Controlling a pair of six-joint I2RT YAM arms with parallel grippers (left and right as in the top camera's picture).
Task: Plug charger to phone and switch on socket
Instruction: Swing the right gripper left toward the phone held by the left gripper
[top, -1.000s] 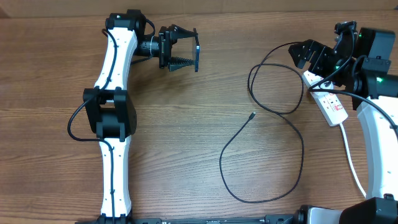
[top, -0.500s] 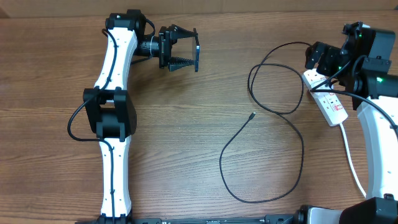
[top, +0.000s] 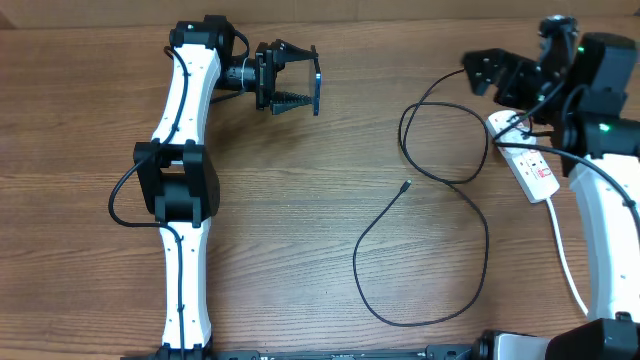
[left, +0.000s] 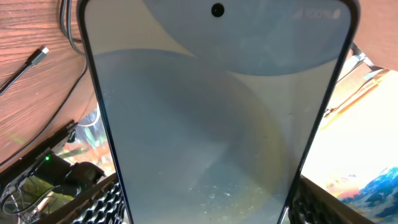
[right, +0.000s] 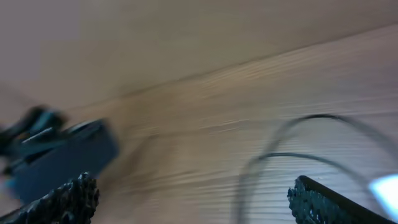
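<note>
My left gripper (top: 300, 82) is part open and holds the phone on edge above the table's back left. The phone's light blue screen fills the left wrist view (left: 217, 112). The charger (top: 470, 200), a thin black cable, loops over the right half of the table. Its small connector (top: 404, 186) lies loose near the middle and also shows in the left wrist view (left: 42, 54). Its other end runs under my right arm toward the socket (top: 533, 168), a white strip at the right edge. My right gripper (top: 484, 72) is open and empty, above the cable's back loop. The right wrist view is blurred.
The socket's thick white cord (top: 567, 255) runs toward the front right beside my right arm. My left arm (top: 180, 190) stretches along the left side of the wooden table (top: 300, 230).
My right gripper has swung first right, then left and toward the back, away from the socket. The left arm, the phone and the cable have not moved.
</note>
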